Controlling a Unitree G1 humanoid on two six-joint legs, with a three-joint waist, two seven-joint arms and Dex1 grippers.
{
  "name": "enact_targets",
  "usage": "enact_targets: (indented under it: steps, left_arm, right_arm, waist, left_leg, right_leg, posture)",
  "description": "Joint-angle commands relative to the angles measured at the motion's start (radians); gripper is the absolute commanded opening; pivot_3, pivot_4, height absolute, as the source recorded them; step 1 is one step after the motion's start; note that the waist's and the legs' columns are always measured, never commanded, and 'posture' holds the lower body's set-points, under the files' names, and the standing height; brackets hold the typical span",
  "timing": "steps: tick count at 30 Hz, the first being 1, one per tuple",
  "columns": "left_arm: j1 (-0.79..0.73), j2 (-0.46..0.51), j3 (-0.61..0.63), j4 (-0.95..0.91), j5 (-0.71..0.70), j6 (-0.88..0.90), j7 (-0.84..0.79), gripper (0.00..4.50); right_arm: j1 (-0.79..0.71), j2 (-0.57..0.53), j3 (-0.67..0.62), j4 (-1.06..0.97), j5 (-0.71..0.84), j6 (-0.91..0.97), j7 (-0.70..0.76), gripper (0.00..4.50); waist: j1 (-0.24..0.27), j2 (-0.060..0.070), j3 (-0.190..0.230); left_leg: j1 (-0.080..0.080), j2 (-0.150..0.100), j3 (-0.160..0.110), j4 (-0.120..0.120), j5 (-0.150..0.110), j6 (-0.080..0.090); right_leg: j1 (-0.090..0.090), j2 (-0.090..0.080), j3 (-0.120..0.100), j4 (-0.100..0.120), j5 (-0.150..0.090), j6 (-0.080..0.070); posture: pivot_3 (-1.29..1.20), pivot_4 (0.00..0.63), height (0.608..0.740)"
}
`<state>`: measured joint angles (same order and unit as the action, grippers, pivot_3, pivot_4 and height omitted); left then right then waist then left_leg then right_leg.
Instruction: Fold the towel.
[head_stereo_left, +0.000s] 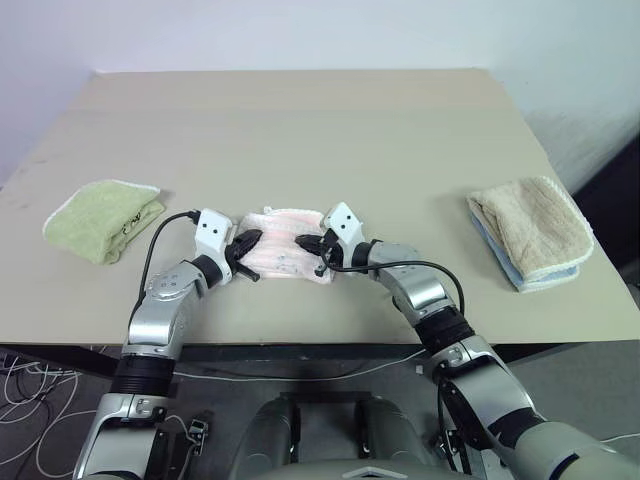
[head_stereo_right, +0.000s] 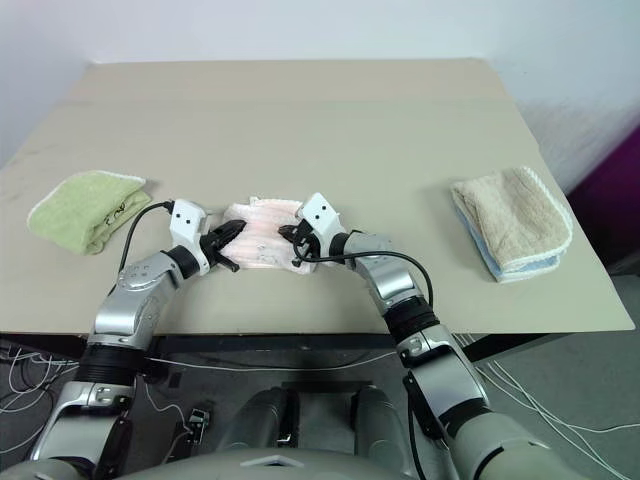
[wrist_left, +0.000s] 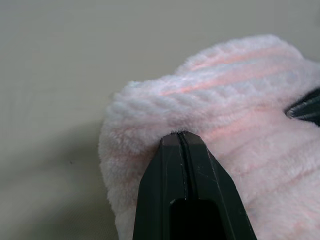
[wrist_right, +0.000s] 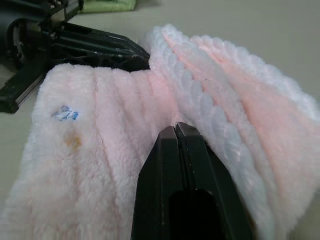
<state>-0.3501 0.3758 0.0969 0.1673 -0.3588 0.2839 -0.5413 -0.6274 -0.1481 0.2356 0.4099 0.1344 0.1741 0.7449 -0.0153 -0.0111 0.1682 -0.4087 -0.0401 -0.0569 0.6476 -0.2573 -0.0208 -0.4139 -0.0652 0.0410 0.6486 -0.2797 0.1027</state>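
1. Left hand (head_stereo_left: 246, 243) is pinched shut and right hand (head_stereo_left: 306, 241) only presses, shut and empty, on the towel (head_stereo_left: 283, 254), bunched near my desk (head_stereo_left: 300, 130) edge.
2. A thin pinch may slip when lifted.
3. Bunched layers could fold crooked.

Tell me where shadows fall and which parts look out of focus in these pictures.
Left wrist view: soft shadow on the table beside the pink towel. Right wrist view: the green towel behind is blurred. Left eye view: even light, faint shadows under the grippers.
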Motion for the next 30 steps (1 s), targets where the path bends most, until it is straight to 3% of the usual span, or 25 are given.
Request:
enact_targets:
  steps: [1,8,12,15,20,26,30]
  left_arm:
    - [-0.015,0.021,0.184,-0.114,-0.163,0.061,0.024,0.05]
    - [0.063,0.111,0.296,-0.191,-0.228,0.154,0.026,0.05]
    - [0.097,0.097,0.362,-0.229,-0.406,0.392,0.085,0.05]
    - [0.111,0.060,0.422,-0.246,-0.573,0.572,0.178,0.66]
    - [0.134,-0.019,0.485,-0.277,-0.782,0.722,0.331,2.40]
    - [0.147,-0.081,0.497,-0.281,-0.912,0.765,0.475,4.48]
    - [0.165,-0.096,0.457,-0.277,-0.947,0.792,0.543,4.48]
  right_arm:
    - [0.020,-0.053,-0.086,-0.199,0.087,0.080,0.025,0.00]
    - [0.045,-0.140,-0.190,-0.351,0.176,0.234,0.011,0.00]
    - [0.062,-0.164,-0.196,-0.365,0.165,0.243,-0.005,0.00]
    - [0.076,-0.166,-0.189,-0.380,0.164,0.246,-0.008,0.00]
    - [0.089,-0.167,-0.173,-0.398,0.153,0.243,-0.013,0.00]
    - [0.098,-0.167,-0.166,-0.411,0.151,0.243,-0.021,0.00]
    - [0.101,-0.166,-0.170,-0.418,0.153,0.246,-0.028,0.00]
  waist:
    - [-0.001,0.000,0.000]
    - [-0.001,0.000,0.000]
    - [0.002,0.000,0.000]
    - [0.001,0.000,0.000]
    - [0.000,0.000,0.000]
    - [0.001,0.000,0.000]
    - [0.002,0.000,0.000]
  left_leg:
    - [-0.001,0.000,0.000,0.000,0.000,0.000]
    - [-0.002,0.000,0.000,-0.001,0.000,0.000]
    - [-0.002,0.000,0.000,0.000,0.000,0.000]
    - [-0.002,0.000,0.000,0.000,0.000,0.000]
    - [-0.002,0.000,0.000,0.000,0.000,0.000]
    - [-0.002,0.000,0.000,0.000,0.000,0.000]
    - [-0.002,0.000,0.000,0.000,0.000,0.000]
  right_leg:
    - [-0.001,0.000,0.000,0.000,0.000,0.000]
    - [-0.002,-0.001,0.001,0.000,0.000,0.000]
    - [-0.002,-0.001,0.000,0.000,0.000,0.000]
    - [-0.002,-0.001,0.001,0.000,0.000,0.000]
    - [-0.002,-0.001,0.001,0.000,0.000,0.000]
    - [-0.002,-0.001,0.001,0.000,0.000,0.000]
    - [-0.002,-0.001,0.001,0.000,0.000,0.000]
  posture:
    - [0.00,0.150,0.740]
    - [0.00,0.150,0.740]
    - [0.00,0.150,0.740]
    - [0.00,0.150,0.740]
    - [0.00,0.150,0.740]
    - [0.00,0.150,0.740]
    - [0.00,0.150,0.740]
